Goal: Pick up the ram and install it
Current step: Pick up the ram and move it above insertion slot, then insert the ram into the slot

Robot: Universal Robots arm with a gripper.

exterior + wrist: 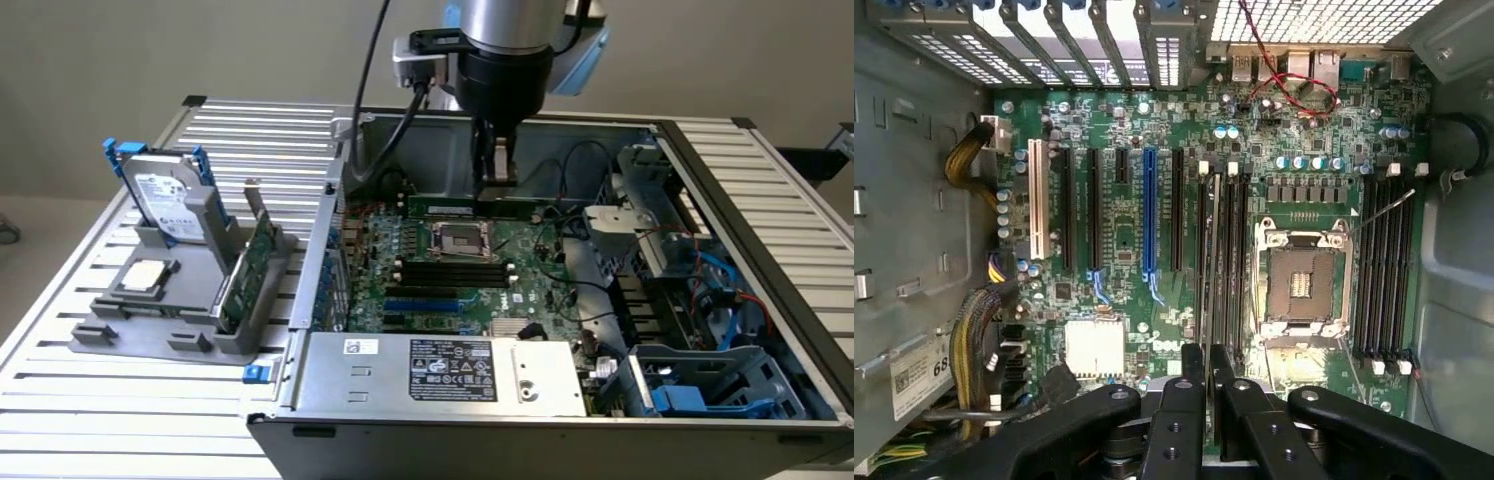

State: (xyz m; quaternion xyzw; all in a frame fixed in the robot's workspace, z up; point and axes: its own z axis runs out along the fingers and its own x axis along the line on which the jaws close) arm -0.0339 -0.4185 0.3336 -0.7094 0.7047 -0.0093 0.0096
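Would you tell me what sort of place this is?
Probably a robotics test bench for computer assembly: a robot arm reaches into an open computer case on a slatted table, beside a rack of parts.

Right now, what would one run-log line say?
gripper: shut on the ram | ram: held low over the motherboard, beside the processor socket | seated: cannot tell

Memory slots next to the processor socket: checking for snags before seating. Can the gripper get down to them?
Probably yes. The gripper, shut on the ram, hangs right over the empty slots; the case is open and no cable crosses them.
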